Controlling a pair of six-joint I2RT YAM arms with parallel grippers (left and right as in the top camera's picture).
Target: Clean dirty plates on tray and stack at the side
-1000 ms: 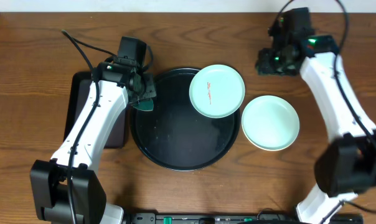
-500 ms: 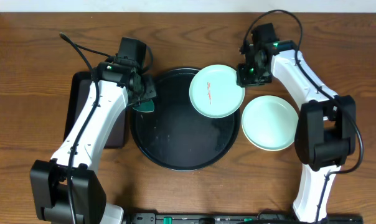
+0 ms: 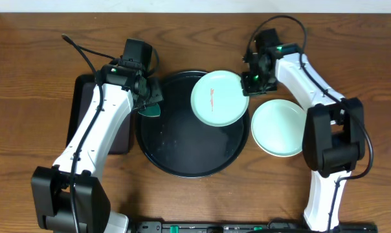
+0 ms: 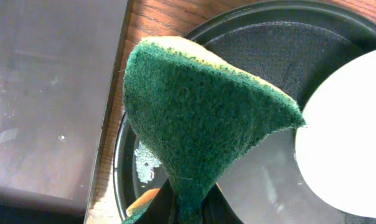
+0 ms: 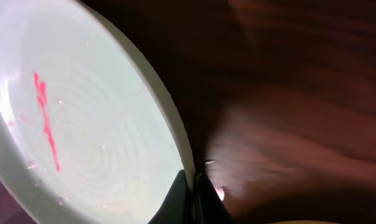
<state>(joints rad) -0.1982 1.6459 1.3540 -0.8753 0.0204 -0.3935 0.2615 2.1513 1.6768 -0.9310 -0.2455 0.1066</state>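
Your right gripper (image 3: 248, 83) had its jaws pinched tight on the rim of the red-smeared plate (image 3: 216, 98), which spread left of them over the black tray (image 3: 176, 155). A second plate (image 3: 281, 127) lay near them on the table. Your left gripper (image 3: 148, 102) was clamped on a green sponge (image 4: 200, 118) hanging beyond its jaws over the tray's rim.

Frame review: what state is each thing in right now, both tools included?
smeared plate: red streak, on the round black tray
clean plate: no smears, outside the tray
sponge: dark green face showing, clamped in the left tool
round black tray: holds one plate, flecks of residue
left tool: shut on sponge
right tool: shut on smeared plate's rim
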